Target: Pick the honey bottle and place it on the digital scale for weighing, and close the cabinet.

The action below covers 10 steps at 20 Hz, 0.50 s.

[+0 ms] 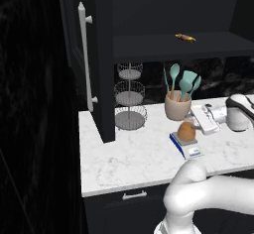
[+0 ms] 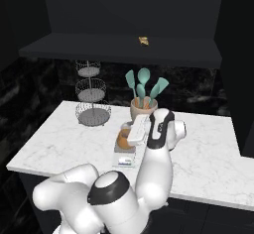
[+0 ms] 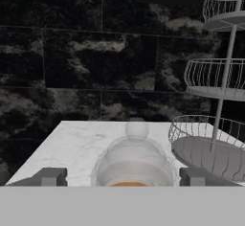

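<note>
While the honey bottle [image 1: 186, 131] stands on the digital scale [image 1: 186, 146], the gripper [image 3: 124, 177] straddles it with fingers apart, releasing a small, smooth, probably slippery body best held around its ribbed middle.

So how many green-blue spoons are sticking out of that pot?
3 spoons, all upright in the pot behind the scale. More could hide behind them.
</note>
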Motion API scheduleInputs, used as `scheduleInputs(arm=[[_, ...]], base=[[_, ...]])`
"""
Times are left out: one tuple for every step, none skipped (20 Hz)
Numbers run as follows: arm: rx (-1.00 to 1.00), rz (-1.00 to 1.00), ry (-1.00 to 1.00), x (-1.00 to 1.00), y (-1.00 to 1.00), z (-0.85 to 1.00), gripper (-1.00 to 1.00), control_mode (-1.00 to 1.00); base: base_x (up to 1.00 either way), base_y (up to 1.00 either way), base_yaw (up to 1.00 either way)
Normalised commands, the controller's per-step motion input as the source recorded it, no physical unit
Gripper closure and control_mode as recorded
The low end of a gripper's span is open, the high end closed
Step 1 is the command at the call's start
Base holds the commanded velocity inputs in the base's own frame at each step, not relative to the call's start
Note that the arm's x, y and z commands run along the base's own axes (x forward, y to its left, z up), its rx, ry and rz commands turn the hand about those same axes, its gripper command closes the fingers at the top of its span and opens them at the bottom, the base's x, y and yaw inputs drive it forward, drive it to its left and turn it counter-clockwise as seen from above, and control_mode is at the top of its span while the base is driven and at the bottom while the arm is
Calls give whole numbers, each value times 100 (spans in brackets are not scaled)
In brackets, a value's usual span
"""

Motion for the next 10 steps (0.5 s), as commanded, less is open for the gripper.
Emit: scheduleInputs(arm=[[0, -2, 3, -10, 0, 4, -100, -100], [0, -5, 5, 0, 1, 6, -100, -100], [0, -6, 5, 0, 9, 7, -100, -100], [0, -7, 4, 0, 13, 3, -100, -100], [0, -8, 3, 0, 13, 10, -100, -100], [0, -8, 2, 0, 12, 16, -100, -100], [0, -8, 0, 0, 8, 24, -100, -100], [0, -9, 0, 0, 0, 33, -100, -100], [0, -7, 0, 0, 0, 24, -100, -100], [2, -5, 0, 14, -3, 18, -100, -100]], base=[[0, 0, 0], [0, 0, 0], [0, 0, 0], [0, 0, 0], [0, 0, 0], [0, 0, 0], [0, 0, 0], [0, 0, 0], [0, 0, 0], [0, 0, 0]])
